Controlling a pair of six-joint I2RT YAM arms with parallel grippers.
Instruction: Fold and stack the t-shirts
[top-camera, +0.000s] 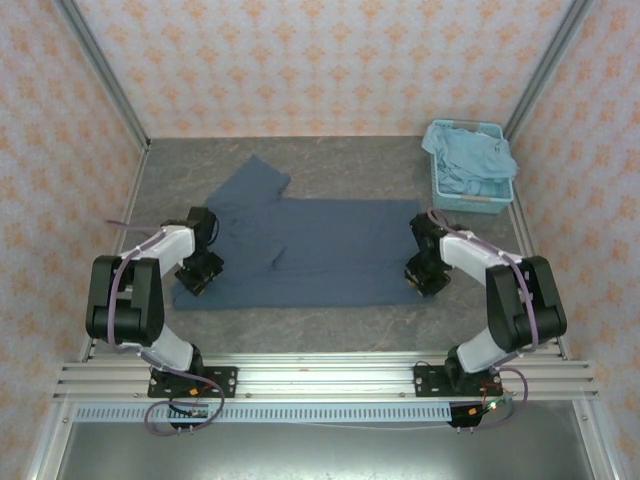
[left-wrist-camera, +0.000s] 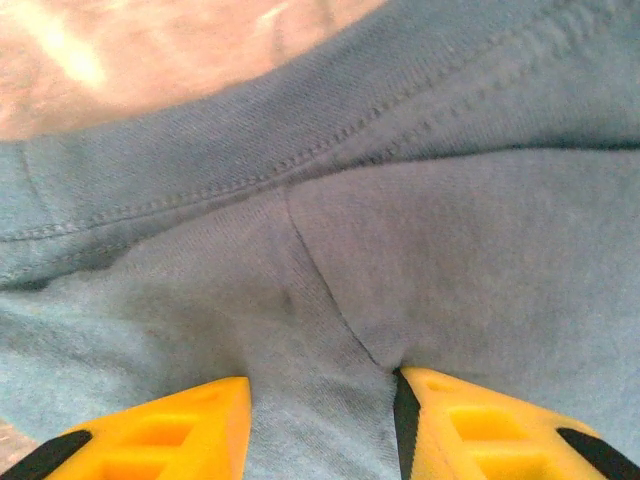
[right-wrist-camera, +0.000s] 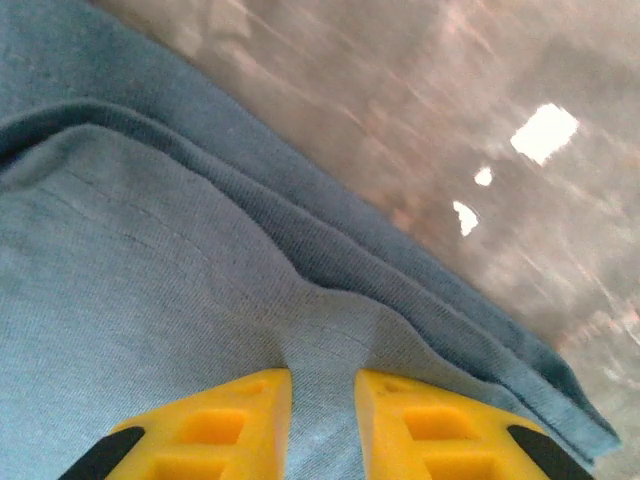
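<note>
A large dark slate-blue t-shirt (top-camera: 310, 250) lies spread flat across the middle of the table, one sleeve pointing to the back left. My left gripper (top-camera: 200, 272) sits at its near left edge. In the left wrist view, the left gripper (left-wrist-camera: 322, 400) has its yellow fingers (left-wrist-camera: 200, 425) apart on the slate-blue cloth (left-wrist-camera: 330, 300). My right gripper (top-camera: 425, 275) is at the shirt's near right edge. The right wrist view shows the right gripper (right-wrist-camera: 323, 385) part open over a ridge of the same cloth (right-wrist-camera: 150, 260) just inside the hem (right-wrist-camera: 450, 320). A pale sky-blue t-shirt (top-camera: 478, 158) lies crumpled in the basket.
A light blue slatted basket (top-camera: 470, 200) stands at the back right corner. Grey table surface (top-camera: 300, 320) runs in front of the shirt up to the aluminium rails (top-camera: 320, 380). Patterned walls (top-camera: 60, 150) close in the left, back and right sides.
</note>
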